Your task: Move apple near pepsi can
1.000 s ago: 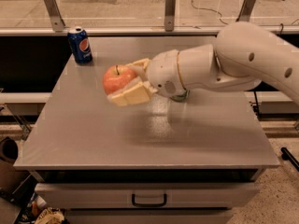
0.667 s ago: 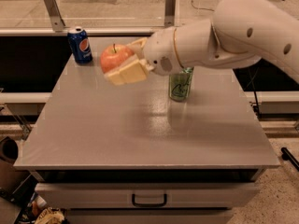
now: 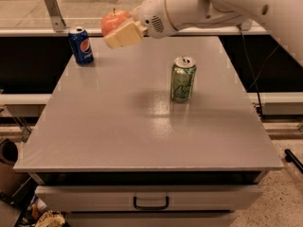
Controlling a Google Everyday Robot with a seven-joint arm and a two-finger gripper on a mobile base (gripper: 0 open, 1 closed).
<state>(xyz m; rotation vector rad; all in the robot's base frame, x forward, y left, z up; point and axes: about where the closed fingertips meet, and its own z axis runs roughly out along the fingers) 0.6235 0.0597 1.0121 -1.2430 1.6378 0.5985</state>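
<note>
The pinkish-red apple (image 3: 113, 21) is held in my gripper (image 3: 119, 28), raised well above the far part of the grey table (image 3: 118, 126). The gripper's cream fingers (image 3: 125, 34) are shut on the apple from below and behind. The blue pepsi can (image 3: 81, 45) stands upright at the table's far left corner, just left of and below the held apple. My white arm comes in from the upper right.
A green can with pale script (image 3: 183, 79) stands upright right of the table's middle. A drawer with a dark handle (image 3: 150, 203) is under the table's front edge. A metal bracket (image 3: 52, 9) stands behind the pepsi can.
My gripper has lifted the apple higher and carried it farther back toward the pepsi can. The green can, hidden behind the arm before, now shows in full.
</note>
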